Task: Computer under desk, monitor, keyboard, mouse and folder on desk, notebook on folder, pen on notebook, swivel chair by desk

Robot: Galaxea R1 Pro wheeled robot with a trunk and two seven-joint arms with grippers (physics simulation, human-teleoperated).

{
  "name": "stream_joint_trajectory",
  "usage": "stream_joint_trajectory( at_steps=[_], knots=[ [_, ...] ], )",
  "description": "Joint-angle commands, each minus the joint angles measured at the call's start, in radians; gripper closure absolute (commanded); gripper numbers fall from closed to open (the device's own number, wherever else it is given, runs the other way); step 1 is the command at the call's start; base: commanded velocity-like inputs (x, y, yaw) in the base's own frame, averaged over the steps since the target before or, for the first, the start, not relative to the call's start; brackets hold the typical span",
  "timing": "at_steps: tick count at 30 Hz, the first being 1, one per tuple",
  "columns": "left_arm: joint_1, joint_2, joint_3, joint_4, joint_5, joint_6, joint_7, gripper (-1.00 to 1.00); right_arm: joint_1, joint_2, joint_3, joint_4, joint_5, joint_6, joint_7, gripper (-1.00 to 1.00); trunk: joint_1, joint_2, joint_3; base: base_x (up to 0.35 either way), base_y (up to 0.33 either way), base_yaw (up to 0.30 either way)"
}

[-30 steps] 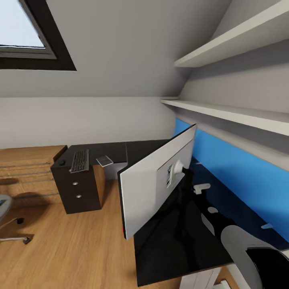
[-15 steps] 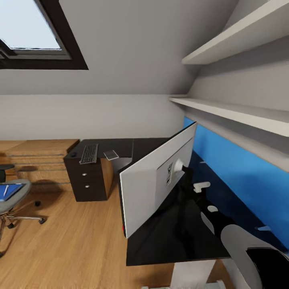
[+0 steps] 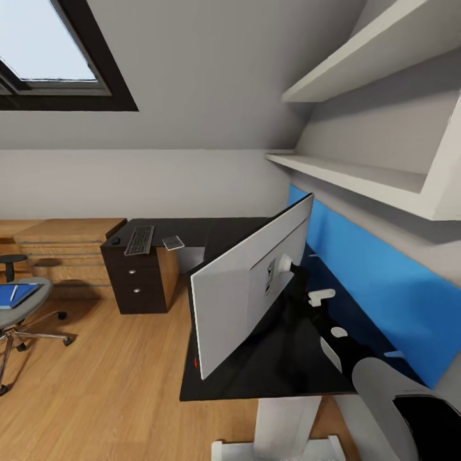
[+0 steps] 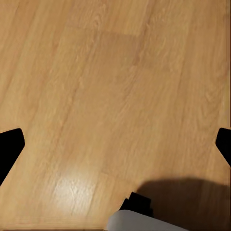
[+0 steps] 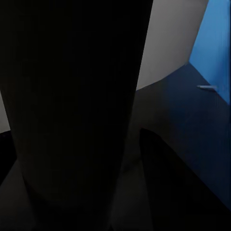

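Observation:
The monitor [image 3: 234, 298] shows its pale grey back and hangs tilted over the near end of the glossy black desk [image 3: 282, 371]. My right gripper [image 3: 291, 274] is at its rear mount, shut on it. A dark shape sits close in front of the right wrist camera. On the desk's far section lie the keyboard [image 3: 139, 240], the mouse [image 3: 115, 241] and the notebook [image 3: 173, 242]. The swivel chair [image 3: 25, 317] stands at the left with the blue folder [image 3: 16, 296] and the pen [image 3: 13, 292] on its seat. My left gripper [image 4: 115, 147] is open over bare wooden floor. The computer is out of view.
A black drawer unit [image 3: 137, 285] stands under the desk's far end, with a light wooden chest [image 3: 64, 246] to its left. White shelves [image 3: 358, 176] and a blue back panel [image 3: 371, 282] run along the right wall. A white desk leg [image 3: 285, 422] is close in front.
The camera has shifted: the desk's near edge has drawn back and the swivel chair with the folder has come into view. The monitor keeps its place by my right arm.

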Motion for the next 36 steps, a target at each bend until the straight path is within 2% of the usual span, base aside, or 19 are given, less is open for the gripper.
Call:
stream_joint_trajectory(
  at_steps=[1,36],
  knots=[
    [-0.001,0.000,-0.009,0.000,0.008,-0.003,0.005,-1.00,0.000,-0.001,0.015,0.052,-0.001,-0.001,-0.003,1.00,0.000,-0.001,-0.001,-0.057,-0.079,0.001],
    [-0.001,0.002,-0.009,0.000,0.008,-0.003,0.005,-1.00,-0.001,0.001,0.014,0.052,-0.001,-0.005,-0.003,1.00,0.000,-0.001,-0.001,-0.004,-0.006,0.000]
  ],
)
